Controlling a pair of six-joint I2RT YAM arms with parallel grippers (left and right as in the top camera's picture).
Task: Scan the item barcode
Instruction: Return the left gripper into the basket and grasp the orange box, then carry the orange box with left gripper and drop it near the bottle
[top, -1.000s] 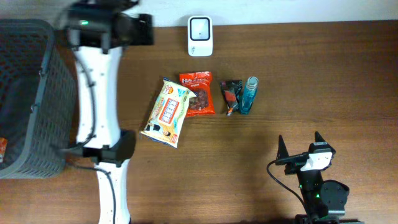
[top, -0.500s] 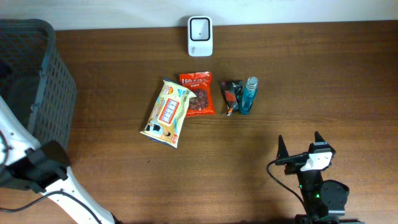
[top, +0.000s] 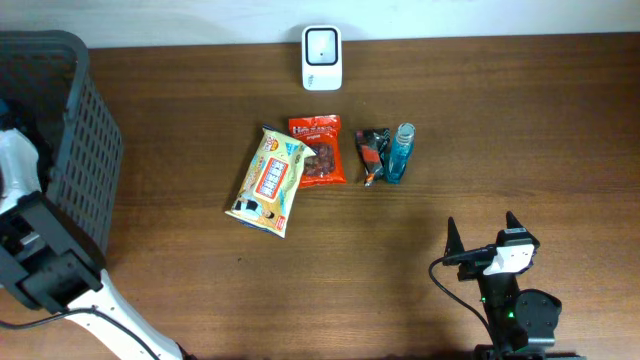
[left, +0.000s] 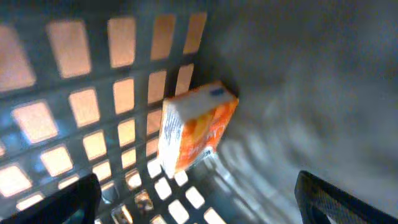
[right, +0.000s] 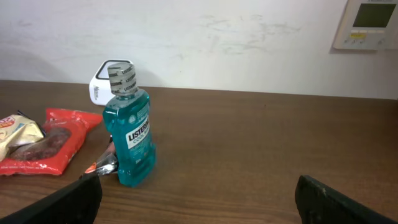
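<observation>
With the left gripper (left: 199, 205) and right gripper (top: 481, 230) both spread empty, the orange-and-white cardboard box (left: 196, 127) lies in the dark mesh basket (top: 85, 140) at nine o'clock (against its wall), so the left gripper had best rise straight up, clear of the rim.

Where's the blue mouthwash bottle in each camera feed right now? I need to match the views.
Overhead: mouthwash bottle sits right of centre, at the right end of the item row, beside a dark packet.
Left wrist: not in it; only the basket and an orange box show.
Right wrist: left of centre, upright.
Shared landmark: white scanner, top centre overhead, behind the bottle's cap in right wrist.
</observation>
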